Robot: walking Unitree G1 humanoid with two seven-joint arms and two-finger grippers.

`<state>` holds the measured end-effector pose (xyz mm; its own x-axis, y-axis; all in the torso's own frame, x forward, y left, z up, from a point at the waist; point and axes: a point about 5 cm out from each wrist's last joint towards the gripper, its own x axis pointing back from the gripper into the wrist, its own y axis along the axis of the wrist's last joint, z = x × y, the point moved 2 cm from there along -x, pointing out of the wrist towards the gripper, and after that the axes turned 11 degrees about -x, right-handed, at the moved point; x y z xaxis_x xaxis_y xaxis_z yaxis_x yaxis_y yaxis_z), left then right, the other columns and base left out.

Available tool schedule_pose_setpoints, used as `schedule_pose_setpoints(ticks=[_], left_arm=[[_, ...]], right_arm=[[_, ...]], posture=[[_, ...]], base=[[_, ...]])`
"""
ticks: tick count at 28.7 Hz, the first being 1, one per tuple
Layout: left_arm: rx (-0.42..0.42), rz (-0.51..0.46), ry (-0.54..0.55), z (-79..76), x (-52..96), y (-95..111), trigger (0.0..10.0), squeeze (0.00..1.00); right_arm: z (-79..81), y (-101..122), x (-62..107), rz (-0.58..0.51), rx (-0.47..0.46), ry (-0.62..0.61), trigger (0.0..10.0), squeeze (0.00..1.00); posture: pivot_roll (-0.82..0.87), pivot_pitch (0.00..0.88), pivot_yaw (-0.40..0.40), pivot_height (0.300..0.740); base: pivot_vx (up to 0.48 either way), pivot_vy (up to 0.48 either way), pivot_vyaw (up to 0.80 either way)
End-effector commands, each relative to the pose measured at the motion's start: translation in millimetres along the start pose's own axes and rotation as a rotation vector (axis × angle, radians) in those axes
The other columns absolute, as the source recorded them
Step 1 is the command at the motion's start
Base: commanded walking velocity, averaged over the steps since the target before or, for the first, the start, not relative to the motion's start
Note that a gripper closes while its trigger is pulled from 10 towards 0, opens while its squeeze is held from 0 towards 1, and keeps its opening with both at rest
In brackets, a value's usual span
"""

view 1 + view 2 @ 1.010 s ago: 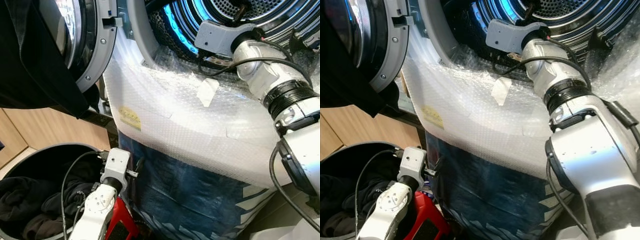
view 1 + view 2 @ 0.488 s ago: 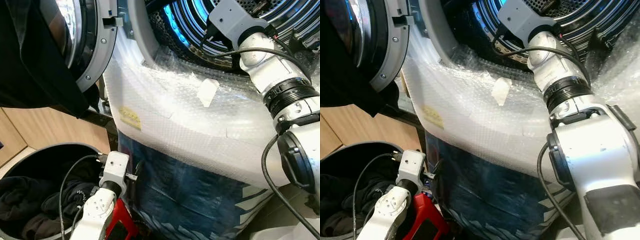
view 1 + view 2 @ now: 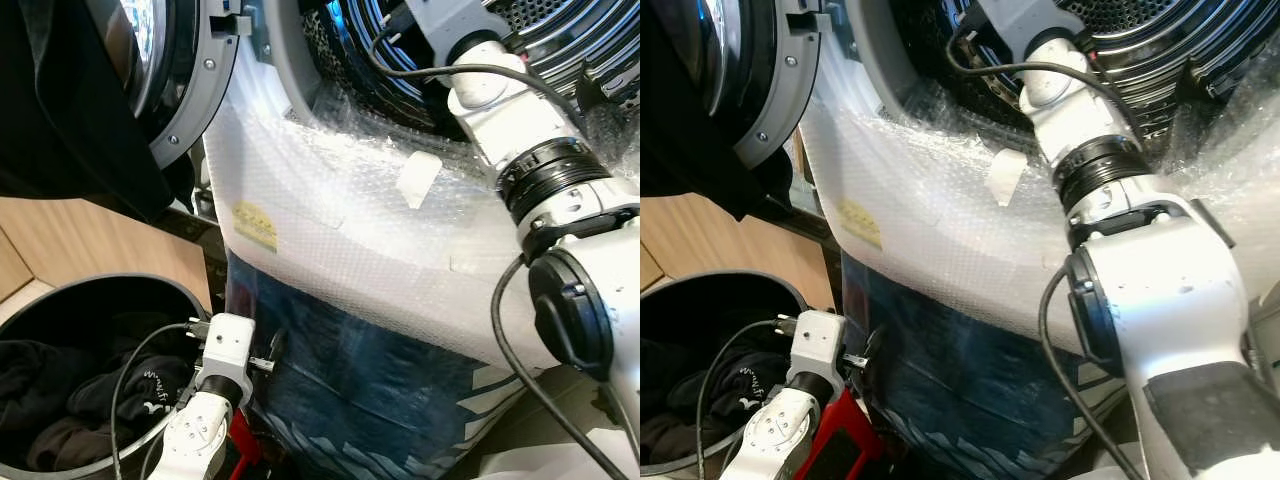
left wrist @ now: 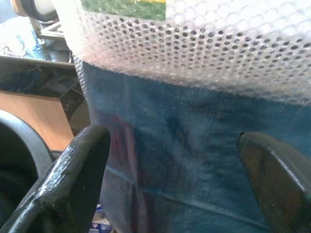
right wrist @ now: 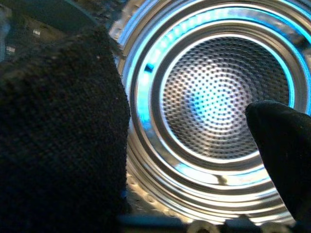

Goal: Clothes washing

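Loading step. Right gripper (image 5: 194, 145), fingers spread, black knit garment (image 5: 58, 141) draped on one finger, faces the perforated steel drum (image 5: 218, 97), frame centre. Left gripper (image 4: 170, 174) spread, empty. Next: shake garment free, withdraw.

The round dark laundry basket (image 3: 150, 290) sits at about 8 o'clock in the head views, its rim against the washer's front, and it holds a heap of black clothes (image 3: 60, 385), one piece showing a small white logo. Above it, running from 10 o'clock towards 4 o'clock, the washing machine (image 3: 360, 370) carries a sheet of bubble wrap (image 3: 350, 250) draped over its door sill and blue front. On that wrap lie a yellow label (image 3: 255, 225) and a strip of white tape (image 3: 417, 180).
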<state>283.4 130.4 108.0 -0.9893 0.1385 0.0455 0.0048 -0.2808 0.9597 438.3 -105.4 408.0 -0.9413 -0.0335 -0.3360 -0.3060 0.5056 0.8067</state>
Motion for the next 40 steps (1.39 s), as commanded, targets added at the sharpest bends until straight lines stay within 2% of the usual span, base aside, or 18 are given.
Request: schedule_pose_setpoints(ticks=[1,3,7,10,18,29,32,33,36,40], left_arm=[[-0.009,0.013,-0.016,-2.4,3.6,-1,10.0,0.00],[-0.027,0.014,-0.032,-4.4,4.2,0,10.0,0.00],[-0.028,0.013,-0.022,-2.4,3.3,2,10.0,0.00],[-0.042,0.011,-0.026,-1.1,2.1,4,10.0,0.00],[-0.047,0.009,-0.063,-5.9,-0.1,7,10.0,0.00],[-0.059,0.007,-0.095,-7.6,-4.5,8,10.0,0.00],[-0.061,0.007,-0.100,-7.3,-5.2,8,10.0,0.00],[-0.064,0.006,-0.105,-6.8,-6.1,8,10.0,0.00],[-0.066,0.005,-0.109,-6.4,-6.9,8,10.0,0.00],[-0.066,0.002,-0.117,-7.0,-9.0,10,10.0,0.00]], right_arm=[[-7.0,-9,0.5,0.013,0.031,-0.039,10.0,0.00],[-7.5,-10,0.6,0.015,0.065,-0.039,10.0,0.00],[-9.2,-17,0.9,0.051,0.050,-0.033,10.0,0.00],[-10.4,-25,1.6,0.077,0.079,-0.018,10.0,0.00],[-31.8,-36,2.3,0.098,0.116,-0.015,10.0,0.00],[-44.9,-42,4.2,0.078,0.153,0.059,10.0,0.00],[-45.4,-52,6.6,0.094,0.169,0.090,10.0,0.00],[-44.7,-61,9.2,0.108,0.179,0.118,10.0,0.00],[-43.1,-67,11.1,0.116,0.165,0.137,10.0,0.00],[-44.6,-69,12.3,0.109,0.078,0.133,10.0,0.00]], posture=[[0.13,0.075,-0.133,0.740],[0.15,0.068,-0.132,0.740],[0.15,0.067,-0.128,0.740],[0.14,0.072,-0.125,0.740],[0.08,0.082,-0.106,0.740],[0.04,0.089,-0.086,0.740],[0.03,0.092,-0.078,0.740],[0.02,0.091,-0.073,0.740],[0.01,0.092,-0.070,0.740],[0.00,0.089,-0.060,0.740]], base=[[0.000,0.000,0.00],[0.000,0.000,0.00],[0.000,0.000,0.00],[0.000,0.000,0.00],[0.000,0.000,0.00],[0.000,0.000,0.00],[0.000,0.000,0.00],[0.000,0.000,0.00],[0.000,0.000,0.00],[0.000,0.000,0.00]])
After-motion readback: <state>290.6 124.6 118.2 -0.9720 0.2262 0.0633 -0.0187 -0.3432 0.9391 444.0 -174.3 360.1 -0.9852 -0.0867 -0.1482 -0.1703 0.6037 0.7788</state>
